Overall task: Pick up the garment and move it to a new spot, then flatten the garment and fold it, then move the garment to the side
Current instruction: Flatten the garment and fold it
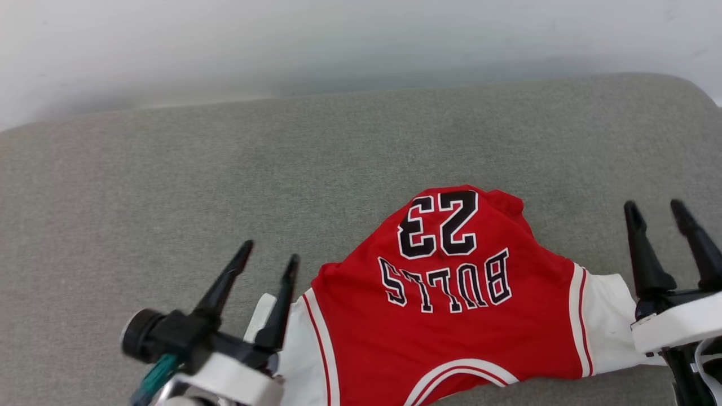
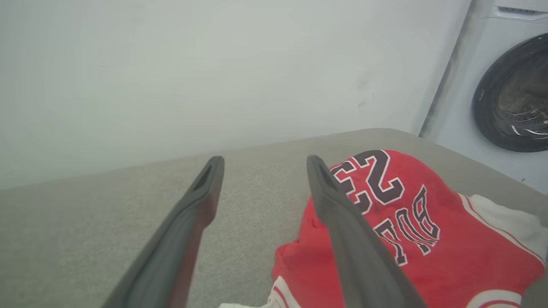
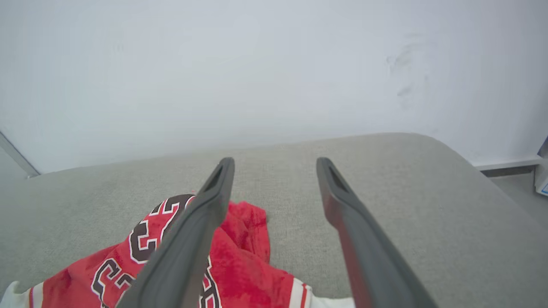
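The garment [image 1: 451,304], a red jersey T-shirt with white sleeves and black "BULLS 23" lettering, lies rumpled on the grey cushion near its front edge, lettering upside down toward me. My left gripper [image 1: 268,258] stands open just left of its white sleeve, nothing between the fingers. Open too, my right gripper [image 1: 657,210] hovers by the other white sleeve at the right, holding nothing. In the left wrist view the garment [image 2: 411,231] lies right of the fingers; in the right wrist view the garment [image 3: 239,265] lies at lower left.
The grey cushion [image 1: 225,180] stretches wide to the left and behind the garment, ending at a pale wall [image 1: 338,39]. A washing machine [image 2: 509,94] with a dark round door stands beyond the cushion's right end.
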